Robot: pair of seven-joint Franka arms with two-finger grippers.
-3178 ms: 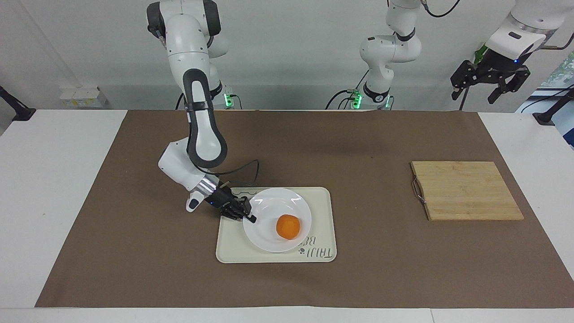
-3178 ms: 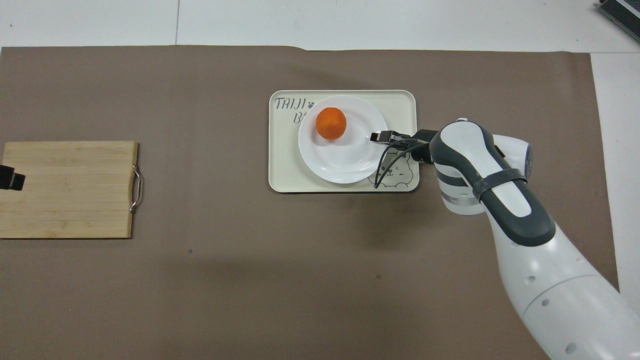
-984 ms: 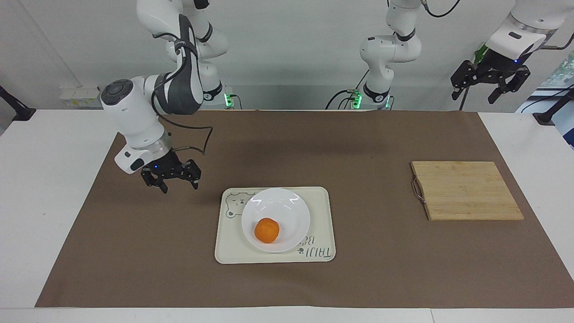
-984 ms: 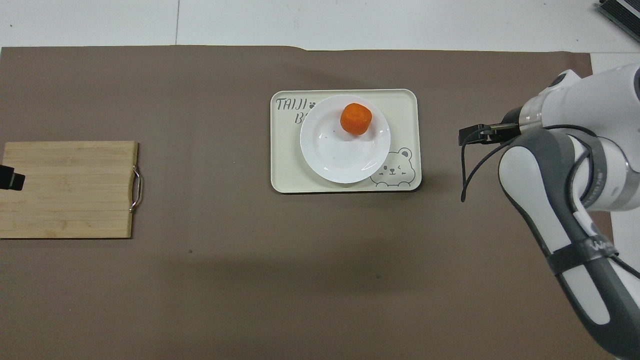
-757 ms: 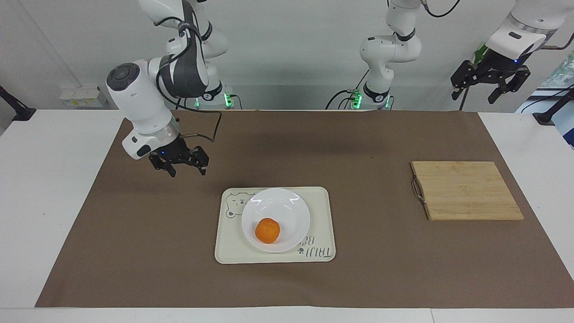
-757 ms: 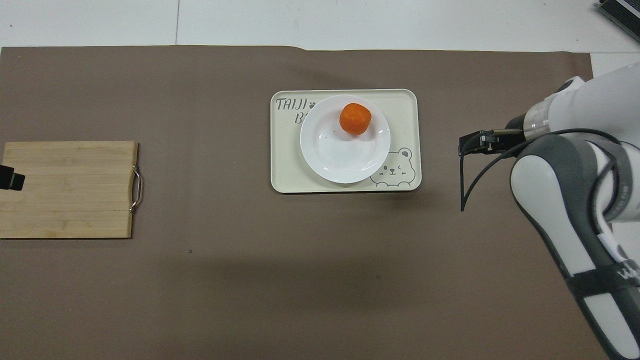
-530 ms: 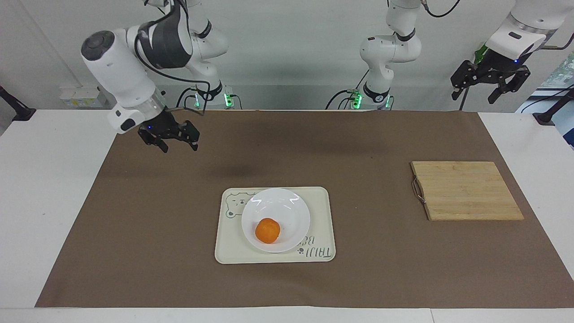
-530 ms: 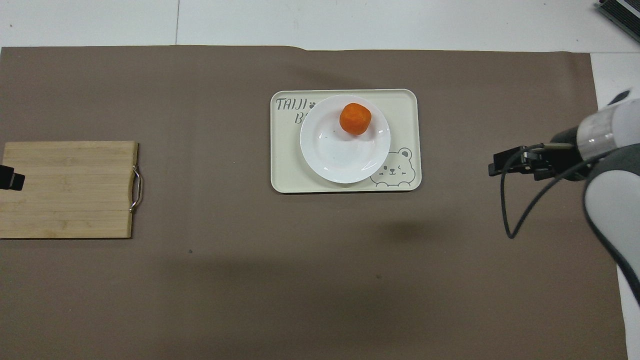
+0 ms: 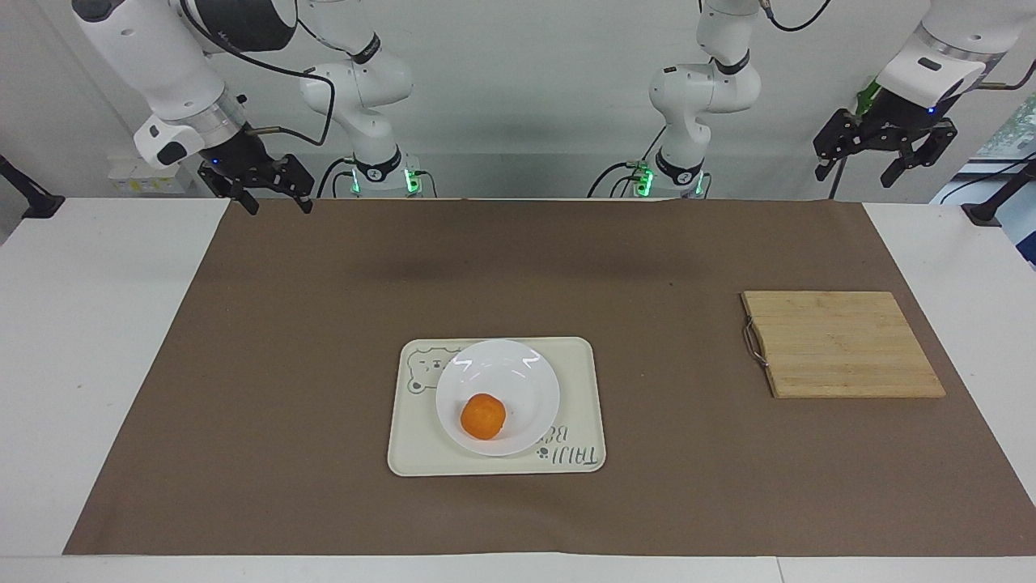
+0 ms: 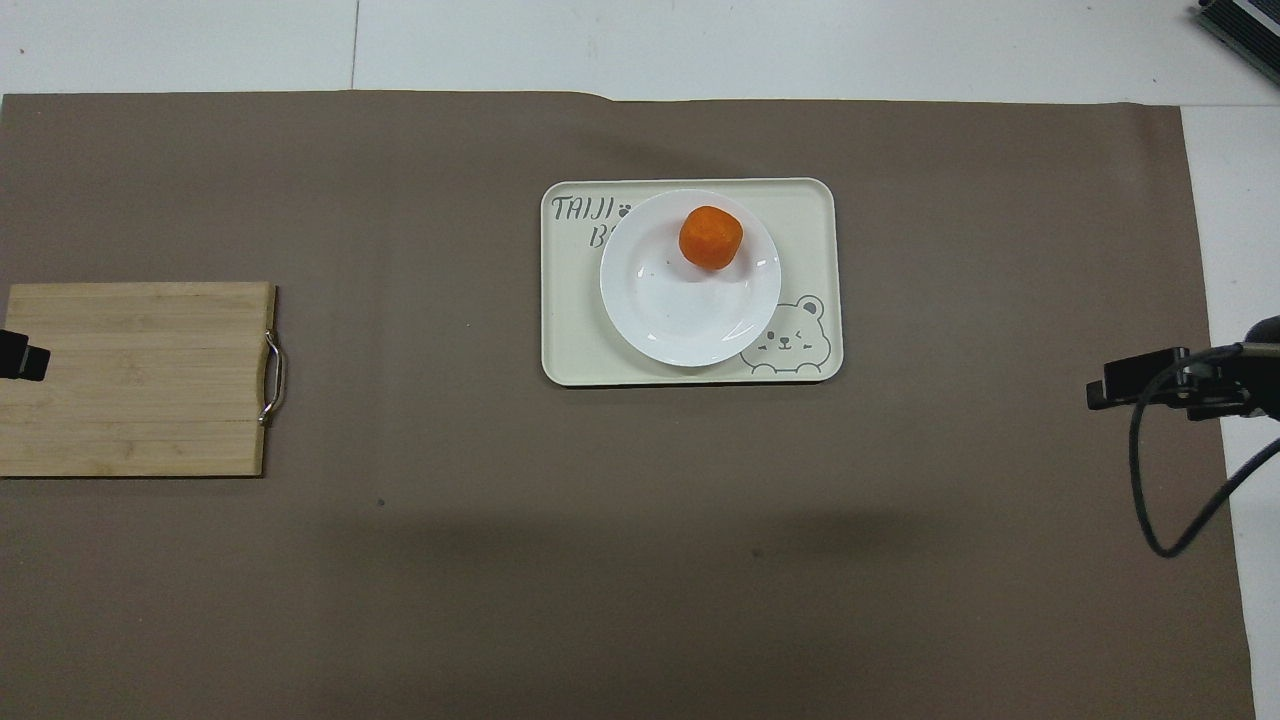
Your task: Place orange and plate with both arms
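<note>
The orange [image 9: 483, 416] [image 10: 711, 237] lies in the white plate [image 9: 503, 374] [image 10: 680, 310], toward the plate's rim farther from the robots. The plate rests on a cream tray [image 9: 579, 357] [image 10: 812, 215] at mid-table. My right gripper [image 9: 280, 207] [image 10: 1100, 390] hangs open and empty in the air over the brown mat's edge at the right arm's end, well clear of the tray. My left gripper [image 9: 856, 174] [image 10: 20, 357] waits open and empty, raised over the left arm's end of the table.
A wooden cutting board [image 9: 842, 344] [image 10: 135, 378] with a metal handle lies on the brown mat [image 9: 324, 486] toward the left arm's end. The tray carries a bear drawing [image 10: 790, 340] and lettering.
The right gripper has let go of the plate's rim, lifted and drawn back from the tray to the mat's edge. The orange rolled a little in the plate. The left arm has stayed put.
</note>
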